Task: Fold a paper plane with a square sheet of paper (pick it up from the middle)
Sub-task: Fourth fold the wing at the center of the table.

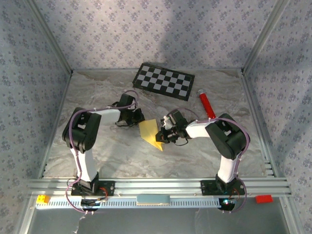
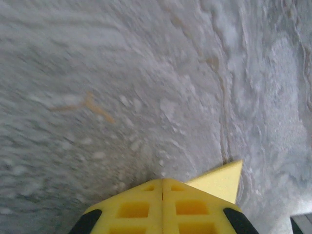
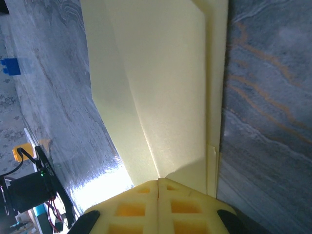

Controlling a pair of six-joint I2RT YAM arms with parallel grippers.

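Note:
The pale-yellow sheet of paper [image 1: 148, 130] lies partly folded at the middle of the table, between my two grippers. My left gripper [image 1: 138, 118] is at its upper left edge, and my right gripper [image 1: 162, 135] is at its right side. In the left wrist view the left gripper [image 2: 162, 181] is shut, and a pointed corner of the paper [image 2: 220, 180] sticks out beside the right finger. In the right wrist view the right gripper [image 3: 158, 180] is shut, with its tips at the near end of a slanting crease in the paper [image 3: 165, 87]. I cannot tell whether either gripper pinches the paper.
A black-and-white checkerboard panel [image 1: 164, 81] lies at the back of the table and a red tube [image 1: 205, 103] lies to its right. Small blocks sit on the front rail, yellow [image 1: 42, 199] at the left and red [image 1: 263, 198] at the right. Patterned walls enclose the table on three sides.

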